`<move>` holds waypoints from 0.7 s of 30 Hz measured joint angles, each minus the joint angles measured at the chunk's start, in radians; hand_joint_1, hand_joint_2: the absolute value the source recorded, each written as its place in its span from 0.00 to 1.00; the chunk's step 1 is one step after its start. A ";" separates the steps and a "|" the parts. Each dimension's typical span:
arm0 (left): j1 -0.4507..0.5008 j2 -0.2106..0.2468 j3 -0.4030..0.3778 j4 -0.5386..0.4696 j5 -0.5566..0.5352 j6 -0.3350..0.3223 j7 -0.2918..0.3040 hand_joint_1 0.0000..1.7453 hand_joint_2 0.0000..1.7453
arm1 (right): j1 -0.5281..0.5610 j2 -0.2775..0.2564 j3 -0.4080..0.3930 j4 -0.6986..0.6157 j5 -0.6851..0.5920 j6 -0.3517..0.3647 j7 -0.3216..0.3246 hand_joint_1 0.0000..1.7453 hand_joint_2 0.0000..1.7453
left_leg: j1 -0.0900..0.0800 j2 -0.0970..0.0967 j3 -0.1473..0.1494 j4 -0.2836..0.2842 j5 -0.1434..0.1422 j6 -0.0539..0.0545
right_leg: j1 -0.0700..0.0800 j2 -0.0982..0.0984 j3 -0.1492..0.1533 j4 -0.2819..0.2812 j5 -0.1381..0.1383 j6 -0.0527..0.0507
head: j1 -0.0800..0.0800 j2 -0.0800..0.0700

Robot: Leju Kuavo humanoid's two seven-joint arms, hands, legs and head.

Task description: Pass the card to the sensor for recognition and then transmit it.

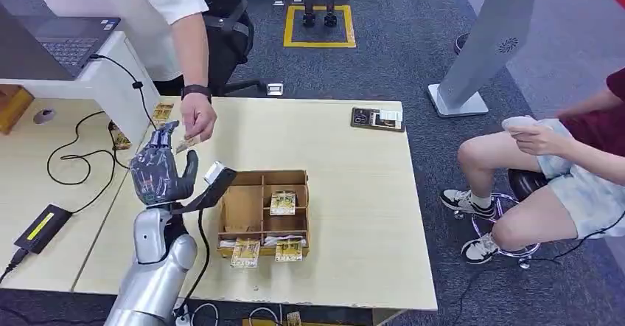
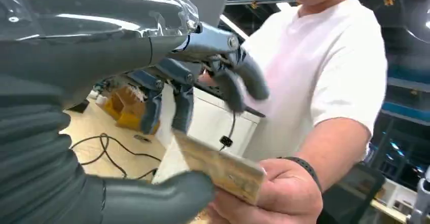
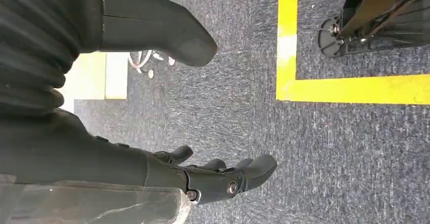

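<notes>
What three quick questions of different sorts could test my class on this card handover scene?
1. True or false: the brown cardboard compartment box on the pale wooden table holds no cards.
2. Beside the robot's raised left hand, what grips the tan patterned card? A) the fingers of the right hand; B) the standing person's hand; C) nothing, it lies on the table.
3. In a few words: what surface is beneath the hanging right hand?

Key: 1 false, several cards sit in it. 2 B. 3 grey carpet marked with yellow tape.
</notes>
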 joint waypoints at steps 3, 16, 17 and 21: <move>0.000 0.008 -0.021 0.000 0.016 0.000 -0.008 0.00 1.00 | 0.001 0.000 0.000 0.000 -0.011 0.000 0.000 0.00 1.00 | 0.000 0.000 0.000 0.000 0.000 0.000 | 0.000 0.000 0.000 0.000 0.000 0.000 | 0.000 0.000; 0.059 0.028 -0.045 -0.084 0.188 0.000 -0.159 0.00 1.00 | 0.007 0.000 -0.001 -0.013 -0.033 0.024 -0.002 0.00 1.00 | 0.000 0.000 0.000 0.000 0.000 0.000 | 0.000 0.000 0.000 0.000 0.000 0.000 | 0.000 0.000; 0.070 0.031 -0.049 -0.100 0.222 0.000 -0.180 0.00 1.00 | 0.008 0.001 -0.001 -0.020 -0.034 0.031 -0.002 0.00 1.00 | 0.000 0.000 -0.001 0.000 0.000 0.000 | 0.000 0.000 0.000 0.000 0.000 0.000 | 0.001 0.000; 0.105 0.036 -0.054 -0.148 0.251 0.000 -0.202 0.00 1.00 | 0.014 0.008 -0.003 -0.044 -0.033 0.038 -0.001 0.00 1.00 | 0.000 0.000 -0.001 0.000 0.000 0.000 | 0.000 0.000 -0.001 0.000 0.000 0.000 | 0.000 0.000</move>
